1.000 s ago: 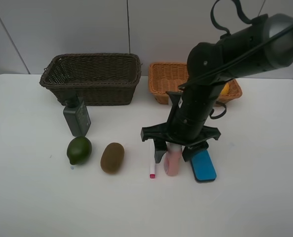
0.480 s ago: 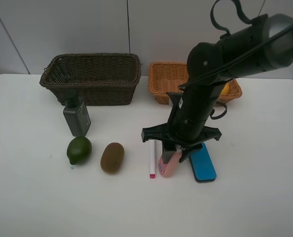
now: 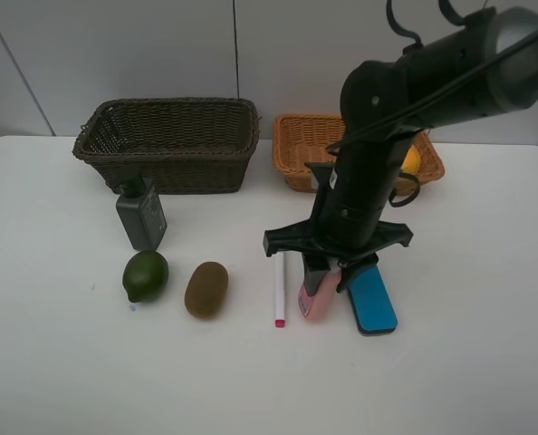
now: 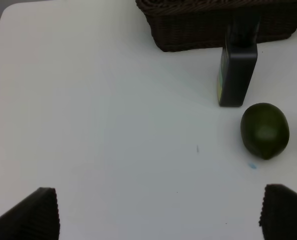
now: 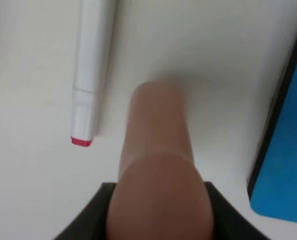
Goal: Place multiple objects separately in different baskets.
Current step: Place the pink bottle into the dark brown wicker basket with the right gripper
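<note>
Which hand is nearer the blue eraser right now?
Right. The right hand grips the pink bottle just beside the blue eraser. The left hand is open, outside the high view, facing the green fruit at the row's other end.

High frontal overview, close downward right wrist view — marker (image 3: pixel 280 292) shared
</note>
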You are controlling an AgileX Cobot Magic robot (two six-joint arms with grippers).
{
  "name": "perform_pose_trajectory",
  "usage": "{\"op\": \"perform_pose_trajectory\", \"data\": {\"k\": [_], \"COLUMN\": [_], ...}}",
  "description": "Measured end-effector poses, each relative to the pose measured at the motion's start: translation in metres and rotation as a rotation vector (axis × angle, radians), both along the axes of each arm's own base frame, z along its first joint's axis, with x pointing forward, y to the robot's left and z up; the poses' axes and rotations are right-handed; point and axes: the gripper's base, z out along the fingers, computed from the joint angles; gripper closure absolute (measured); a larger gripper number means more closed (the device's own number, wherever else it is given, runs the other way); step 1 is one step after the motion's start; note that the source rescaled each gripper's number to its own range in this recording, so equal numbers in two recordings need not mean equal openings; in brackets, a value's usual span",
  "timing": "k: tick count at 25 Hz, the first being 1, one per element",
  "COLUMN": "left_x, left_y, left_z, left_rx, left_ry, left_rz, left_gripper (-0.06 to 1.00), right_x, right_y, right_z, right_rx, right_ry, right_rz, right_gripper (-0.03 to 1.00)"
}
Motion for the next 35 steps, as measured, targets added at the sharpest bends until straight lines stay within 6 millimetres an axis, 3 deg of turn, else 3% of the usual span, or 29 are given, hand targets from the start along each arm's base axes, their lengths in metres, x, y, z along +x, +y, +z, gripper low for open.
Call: {"op": "perform_pose_trajectory", "data": {"k": [12,19,27,35], "left_x": [0.0,0.0,0.0,0.0], "left_y": [0.0,0.0,0.0,0.0], "left_z": [0.0,0.0,0.0,0.0], "left_rx": [0.0,0.0,0.0,0.0], "left_ry": [0.0,0.0,0.0,0.0], "left_rz": [0.0,0.0,0.0,0.0], "left_gripper": [-0.06,-0.06,-0.06,-0.06], "right_x": [0.013,0.029,0.046,0.084], "right_y": [-0.002,0.004,0.014,0.046], "right_z": [0.105,0.149,0.164,0.15], "right_rx": [0.0,0.045,0.115,0.197], "right_ry": [-0.167,-0.334,-0.501,-0.64], "right_rz": [0.024,0.032,0.082,0.142], "right_gripper": [0.95,0.95,0.95,0.95]}}
